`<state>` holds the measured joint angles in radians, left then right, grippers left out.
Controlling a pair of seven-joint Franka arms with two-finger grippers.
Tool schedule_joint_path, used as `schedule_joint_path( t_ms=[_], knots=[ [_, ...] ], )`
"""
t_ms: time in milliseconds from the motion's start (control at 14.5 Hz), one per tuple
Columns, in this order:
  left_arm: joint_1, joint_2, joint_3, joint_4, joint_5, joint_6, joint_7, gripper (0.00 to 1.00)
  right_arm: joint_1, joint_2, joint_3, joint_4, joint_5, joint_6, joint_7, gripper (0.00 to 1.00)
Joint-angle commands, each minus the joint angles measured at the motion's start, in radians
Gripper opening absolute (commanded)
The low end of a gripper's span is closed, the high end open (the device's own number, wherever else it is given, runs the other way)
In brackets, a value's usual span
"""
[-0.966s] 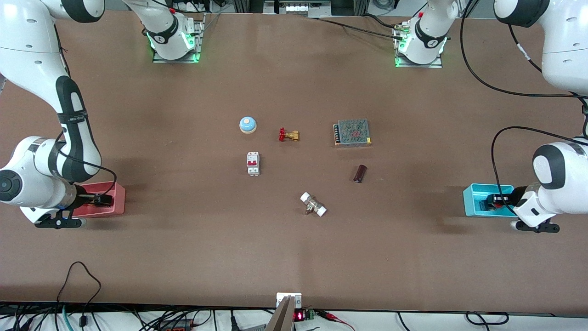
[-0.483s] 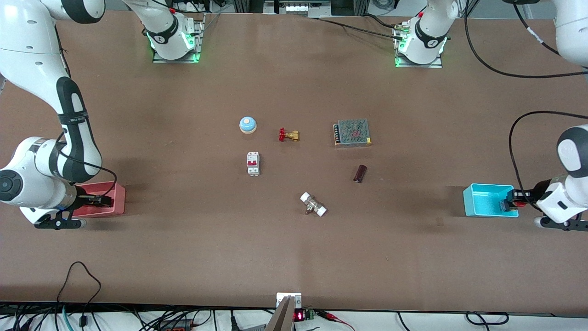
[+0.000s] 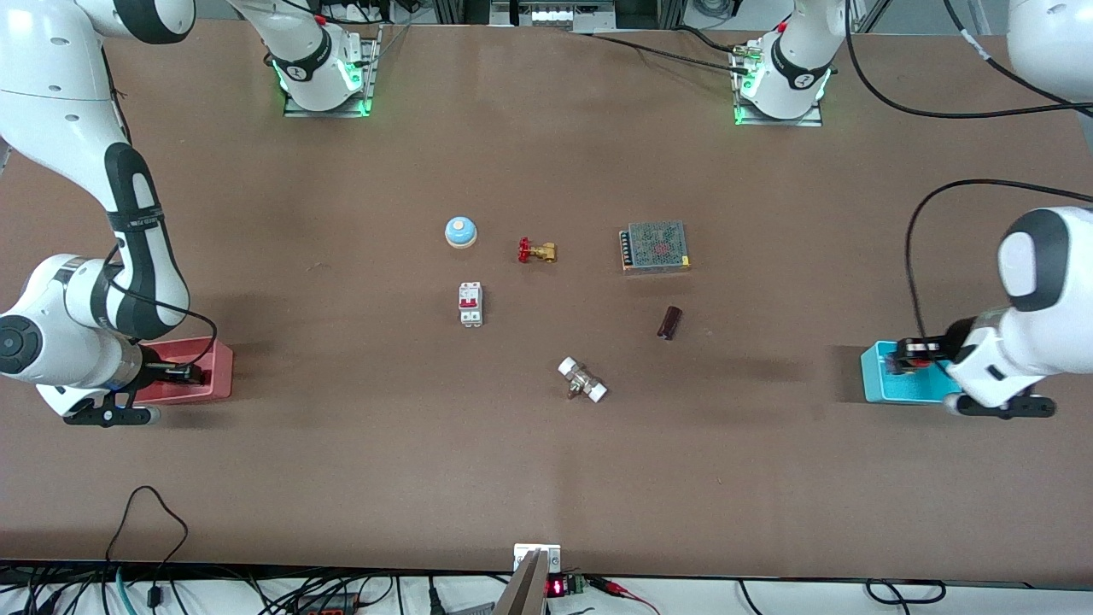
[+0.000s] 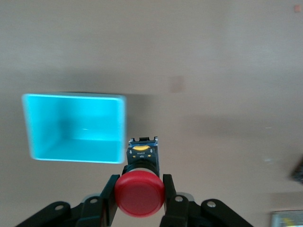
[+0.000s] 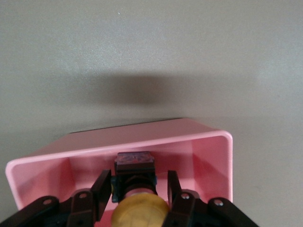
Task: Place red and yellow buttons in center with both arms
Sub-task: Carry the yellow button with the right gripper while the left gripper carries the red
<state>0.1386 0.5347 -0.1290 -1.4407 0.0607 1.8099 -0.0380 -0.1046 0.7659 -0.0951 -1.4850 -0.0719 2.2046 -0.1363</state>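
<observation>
Left wrist view: left end effector (image 4: 140, 195) clamps red button (image 4: 139, 194) above cyan bin (image 4: 75, 126); right end effector (image 5: 139, 193) closes on yellow button (image 5: 139, 210) inside pink bin (image 5: 208, 151), whose wall could snag a hasty lift

Little lettering shows, and none of it reads clearly.

The red button (image 4: 139, 194), seen from the left wrist, carries a yellow label (image 4: 141, 151) on its black body with dark print too blurred to make out. At the table edge nearest the front camera, a small board (image 3: 557, 587) shows red lit digits, perhaps two, too small to tell. Farther from that camera than the board, the breaker (image 3: 470, 304) and the mesh-topped box (image 3: 655, 246) may bear markings, but nothing legible. The yellow button (image 5: 138, 211) shows no readable print.
</observation>
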Motion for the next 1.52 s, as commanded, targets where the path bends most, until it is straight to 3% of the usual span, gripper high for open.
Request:
schedule_joint_path(
  t_ms=[0, 138, 345, 690, 897, 1172, 1310, 1448],
  knots=[
    [0.004, 0.001, -0.075, -0.021, 0.001, -0.009, -0.123, 0.2, -0.01, 0.01, 0.008, 0.02, 0.0, -0.005, -0.006, 0.44],
    [-0.001, 0.011, -0.122, -0.056, -0.019, 0.0, -0.184, 0.21, -0.01, 0.007, 0.008, 0.022, 0.0, -0.006, -0.008, 0.41],
    [-0.075, 0.044, -0.132, -0.063, -0.048, 0.02, -0.296, 0.21, -0.004, -0.023, 0.008, 0.023, -0.002, -0.023, -0.012, 0.41],
    [-0.162, 0.094, -0.132, -0.089, -0.068, 0.113, -0.439, 0.21, 0.009, -0.126, 0.015, 0.061, -0.009, -0.201, -0.014, 0.41],
    [-0.18, 0.119, -0.132, -0.115, -0.068, 0.163, -0.468, 0.21, 0.061, -0.178, 0.017, 0.112, 0.003, -0.327, 0.006, 0.41],
    [-0.183, 0.123, -0.132, -0.197, -0.068, 0.287, -0.468, 0.22, 0.195, -0.197, 0.02, 0.104, 0.081, -0.385, 0.219, 0.42],
    [-0.183, 0.131, -0.132, -0.204, -0.068, 0.301, -0.468, 0.28, 0.261, -0.185, 0.02, 0.097, 0.174, -0.387, 0.224, 0.42],
    [-0.182, 0.131, -0.132, -0.198, -0.068, 0.299, -0.467, 0.42, 0.316, -0.154, 0.02, 0.094, 0.193, -0.379, 0.224, 0.42]
  ],
)
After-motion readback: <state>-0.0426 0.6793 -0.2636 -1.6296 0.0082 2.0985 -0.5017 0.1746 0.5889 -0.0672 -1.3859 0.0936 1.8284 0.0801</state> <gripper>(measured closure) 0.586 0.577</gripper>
